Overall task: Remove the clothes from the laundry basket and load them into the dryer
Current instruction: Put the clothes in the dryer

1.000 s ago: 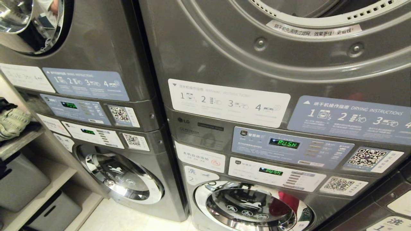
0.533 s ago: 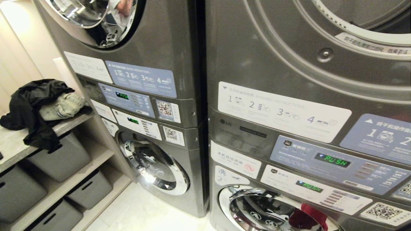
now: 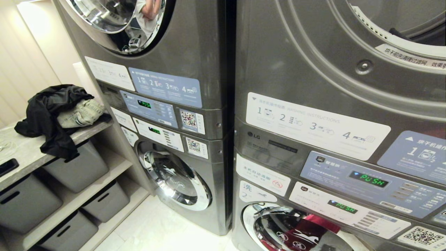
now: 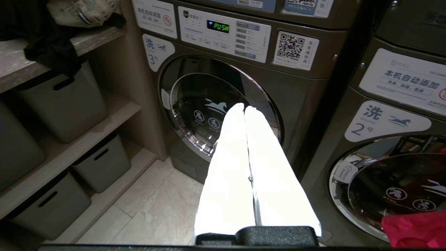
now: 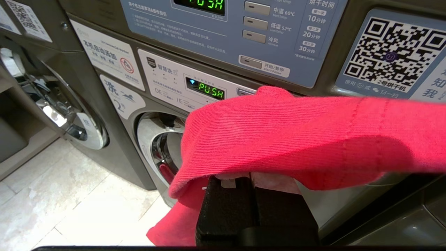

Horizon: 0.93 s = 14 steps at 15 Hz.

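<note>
- A black garment [image 3: 48, 115] and a pale folded one [image 3: 81, 112] are lying heaped on the counter [image 3: 21, 153] at the far left, with grey bins [image 3: 75, 167] sitting on the shelves beneath.
- The left hand [image 4: 245, 111] is hanging in front of the left-hand washer door [image 4: 216, 104], its white fingers [image 4: 230, 167] pressed together and holding nothing.
- Two grey stacked machines are standing side by side; the left stack's washer door [image 3: 176, 177] is closed.
- On the right stack, the dryer [image 3: 348, 62] is sitting above the washer, its panel [image 3: 369, 179] glowing "PUSH" in green.
- The right hand [image 5: 252, 183] is clamped on a red garment [image 5: 296, 139], which is draping over it in front of the right stack's control panels, below the dryer's opening.
</note>
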### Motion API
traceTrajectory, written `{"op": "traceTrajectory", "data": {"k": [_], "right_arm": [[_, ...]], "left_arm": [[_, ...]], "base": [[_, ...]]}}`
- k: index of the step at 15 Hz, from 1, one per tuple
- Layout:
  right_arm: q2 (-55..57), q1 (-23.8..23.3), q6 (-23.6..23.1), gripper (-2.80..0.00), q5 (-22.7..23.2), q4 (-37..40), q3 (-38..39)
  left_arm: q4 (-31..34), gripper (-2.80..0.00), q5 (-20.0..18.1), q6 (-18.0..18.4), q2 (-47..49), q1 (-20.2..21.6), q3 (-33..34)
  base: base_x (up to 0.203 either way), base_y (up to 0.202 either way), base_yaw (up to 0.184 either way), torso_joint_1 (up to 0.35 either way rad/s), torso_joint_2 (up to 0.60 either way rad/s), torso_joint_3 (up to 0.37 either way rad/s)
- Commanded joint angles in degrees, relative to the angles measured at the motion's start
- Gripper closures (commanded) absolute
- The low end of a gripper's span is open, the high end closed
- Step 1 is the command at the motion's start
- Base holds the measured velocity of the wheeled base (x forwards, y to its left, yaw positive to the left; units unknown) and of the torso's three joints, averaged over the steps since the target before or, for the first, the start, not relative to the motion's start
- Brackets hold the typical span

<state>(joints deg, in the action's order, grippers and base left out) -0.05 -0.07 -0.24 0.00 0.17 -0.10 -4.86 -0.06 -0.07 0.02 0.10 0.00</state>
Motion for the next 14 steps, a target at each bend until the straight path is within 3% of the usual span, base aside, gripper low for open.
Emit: {"op": "traceTrajectory", "data": {"k": [1, 14], "right_arm": [[0.05, -0.01, -0.02, 0.0, 0.0, -0.09, 0.1], [0.05, -0.01, -0.02, 0.0, 0.0, -0.03, 0.05]], "left_arm": [[-0.12, 0.0, -0.03, -0.01, -0.11, -0.01, 1.85], [-0.06, 0.0, 0.0, -0.01, -0.11, -0.01, 1.85]], "base": [[0.0, 0.0, 0.0, 0.088, -0.14, -0.077], [0.0, 0.0, 0.0, 0.066, -0.13, -0.065]]}}
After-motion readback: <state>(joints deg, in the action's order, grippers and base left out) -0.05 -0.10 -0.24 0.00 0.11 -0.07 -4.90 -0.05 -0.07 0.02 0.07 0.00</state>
